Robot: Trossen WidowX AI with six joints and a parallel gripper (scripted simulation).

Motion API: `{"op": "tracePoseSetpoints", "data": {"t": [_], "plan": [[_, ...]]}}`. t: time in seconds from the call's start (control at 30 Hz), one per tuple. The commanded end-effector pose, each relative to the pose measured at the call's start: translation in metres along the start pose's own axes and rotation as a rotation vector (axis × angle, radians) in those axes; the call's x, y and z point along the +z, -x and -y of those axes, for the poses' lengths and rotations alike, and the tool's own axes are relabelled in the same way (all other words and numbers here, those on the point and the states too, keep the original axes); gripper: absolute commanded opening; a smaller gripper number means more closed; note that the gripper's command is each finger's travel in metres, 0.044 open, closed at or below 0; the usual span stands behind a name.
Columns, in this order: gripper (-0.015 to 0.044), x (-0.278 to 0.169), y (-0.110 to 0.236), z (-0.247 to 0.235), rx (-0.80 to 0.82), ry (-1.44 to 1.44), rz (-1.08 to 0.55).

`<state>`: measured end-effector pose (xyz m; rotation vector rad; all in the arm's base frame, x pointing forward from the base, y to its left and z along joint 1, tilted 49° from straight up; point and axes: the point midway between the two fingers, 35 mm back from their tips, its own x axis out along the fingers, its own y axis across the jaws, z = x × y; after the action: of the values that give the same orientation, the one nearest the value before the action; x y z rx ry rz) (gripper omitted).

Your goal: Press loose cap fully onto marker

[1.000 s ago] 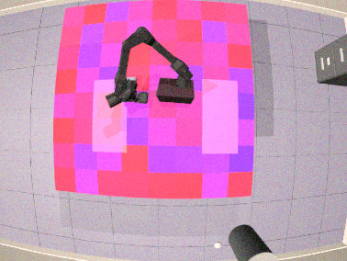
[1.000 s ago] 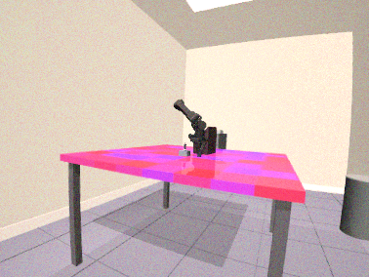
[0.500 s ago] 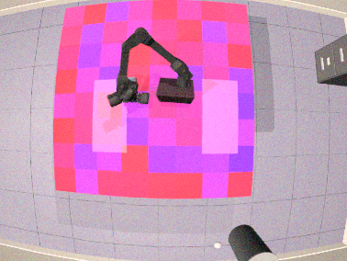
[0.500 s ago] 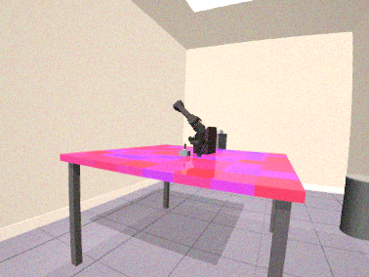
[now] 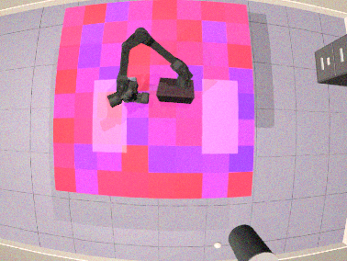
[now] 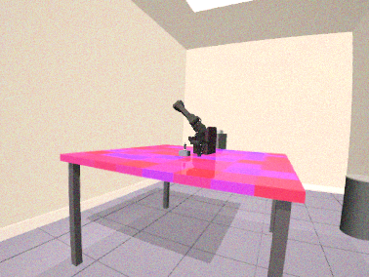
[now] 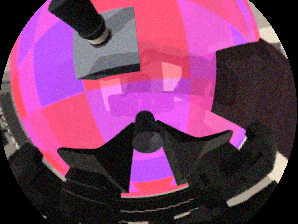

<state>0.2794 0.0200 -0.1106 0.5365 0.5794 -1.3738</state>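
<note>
My bench [image 6: 234, 182] is a checkerboard of pink, red and purple, standing on dark legs over a grey tiled floor [image 6: 146, 234] between cream walls. In the wrist view the cap [image 7: 148, 131] is a small dark cone, upright between my fingers. My claw [image 7: 149, 145] is closed on it, jaws partly apart around its width. At eleven o'clock from the cap sits the grey holder block [image 7: 107, 43], with the dark marker [image 7: 80, 11] standing in it, well apart from the cap.
</note>
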Motion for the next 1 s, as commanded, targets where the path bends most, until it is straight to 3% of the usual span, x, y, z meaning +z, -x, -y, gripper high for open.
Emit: {"op": "tracePoseSetpoints", "data": {"t": [0.0, 0.63, 0.97], "plan": [[0.0000, -0.001, 0.012, -0.002, 0.007, -0.003, -0.005], [0.0000, -0.001, 0.058, -0.001, 0.006, -0.003, -0.005], [0.0000, 0.033, 0.078, -0.019, 0.007, -0.003, -0.006]]}}
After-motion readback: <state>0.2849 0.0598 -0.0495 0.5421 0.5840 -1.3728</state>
